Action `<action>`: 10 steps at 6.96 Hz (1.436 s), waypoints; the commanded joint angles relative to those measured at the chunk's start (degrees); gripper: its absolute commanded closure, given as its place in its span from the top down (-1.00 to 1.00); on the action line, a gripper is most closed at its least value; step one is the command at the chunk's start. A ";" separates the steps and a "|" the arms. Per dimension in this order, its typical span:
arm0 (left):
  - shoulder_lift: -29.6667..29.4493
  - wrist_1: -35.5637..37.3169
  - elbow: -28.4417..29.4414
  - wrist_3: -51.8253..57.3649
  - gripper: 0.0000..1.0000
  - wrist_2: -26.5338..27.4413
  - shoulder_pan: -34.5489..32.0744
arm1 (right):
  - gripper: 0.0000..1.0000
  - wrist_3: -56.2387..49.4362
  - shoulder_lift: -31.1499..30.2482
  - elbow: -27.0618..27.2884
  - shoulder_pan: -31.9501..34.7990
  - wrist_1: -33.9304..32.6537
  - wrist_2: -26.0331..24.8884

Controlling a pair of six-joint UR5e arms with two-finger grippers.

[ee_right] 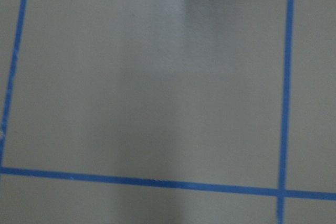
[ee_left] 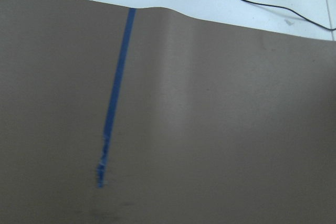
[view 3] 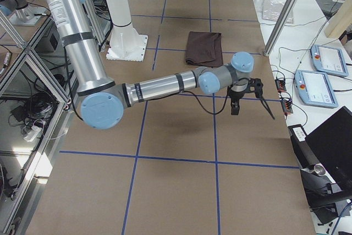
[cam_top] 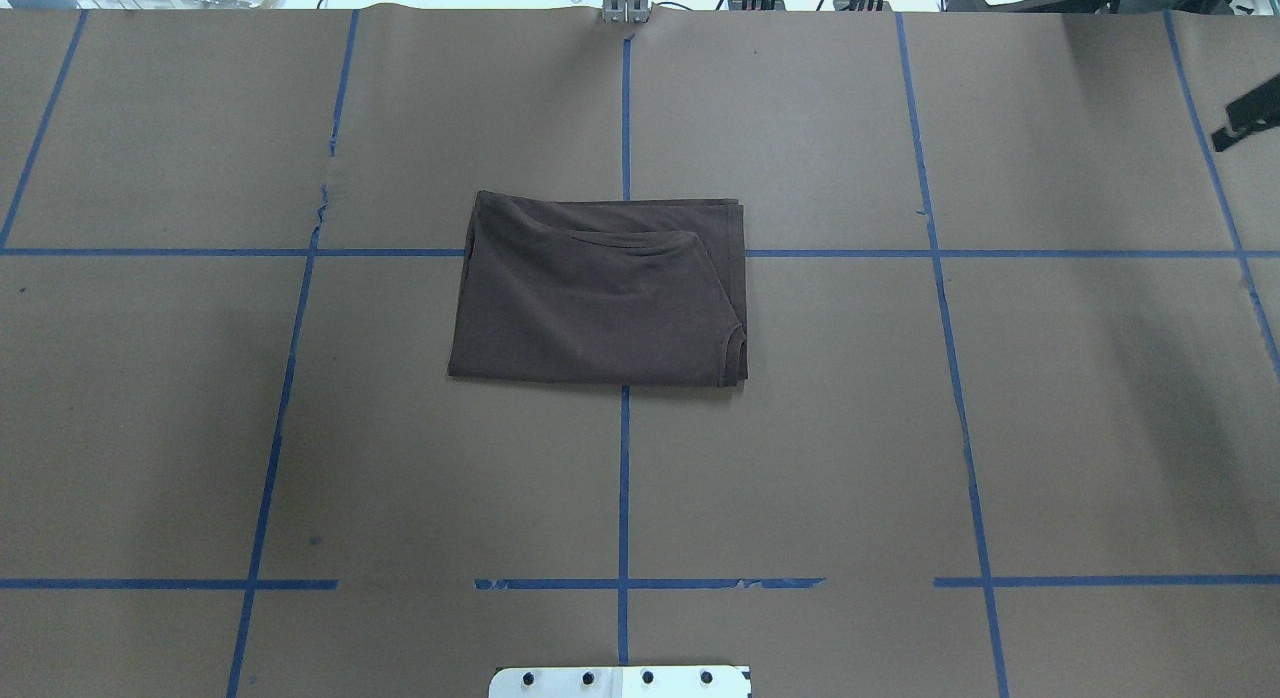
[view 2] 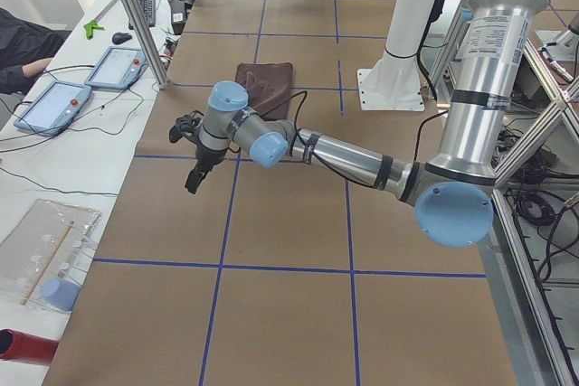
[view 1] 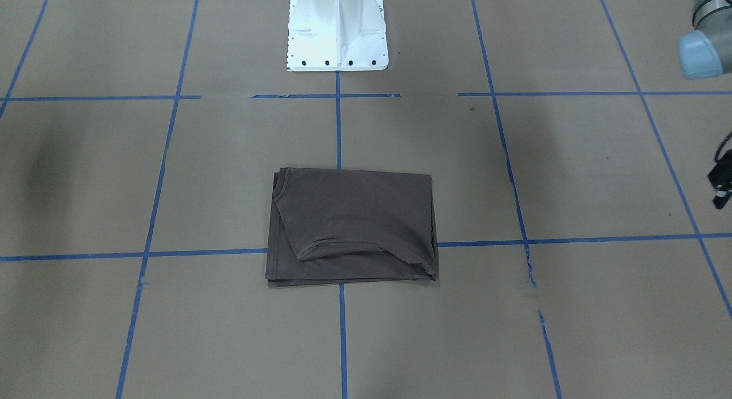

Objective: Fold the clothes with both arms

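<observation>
The clothes are one dark brown T-shirt [view 1: 351, 224], folded into a flat rectangle at the middle of the table [cam_top: 600, 288], with a sleeve lying on top. Both arms are held out to the sides, far from it. My left gripper [view 2: 193, 183] hovers above the paper near the table's left end; only a black sliver of it [view 1: 721, 182] shows in the front view. My right gripper [view 3: 234, 108] hangs over the table's right end, and a black tip [cam_top: 1245, 116] is all of it that enters the overhead view. I cannot tell whether either gripper is open or shut. Both wrist views hold only paper and tape.
Brown paper with blue tape lines [cam_top: 623, 478] covers the table. The white pedestal base [view 1: 337, 36] stands behind the shirt. Side benches carry tablets [view 2: 54, 106] [view 3: 329, 59] and cables. A metal post [view 2: 136, 15] and a person's sleeve [view 2: 23, 47] are at the left end.
</observation>
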 commanded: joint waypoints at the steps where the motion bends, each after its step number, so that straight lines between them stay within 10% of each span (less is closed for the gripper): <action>1: 3.68 8.98 0.12 20.20 1.00 -3.73 -8.39 | 1.00 -13.10 -8.35 1.27 6.44 -1.61 3.08; 5: 9.50 -2.18 2.56 19.19 1.00 -8.24 -8.32 | 1.00 -13.04 -8.11 1.27 5.93 -1.52 0.62; 10: 10.38 18.37 0.57 19.10 1.00 -15.75 -8.14 | 1.00 -12.16 -13.39 5.15 7.85 -1.44 5.04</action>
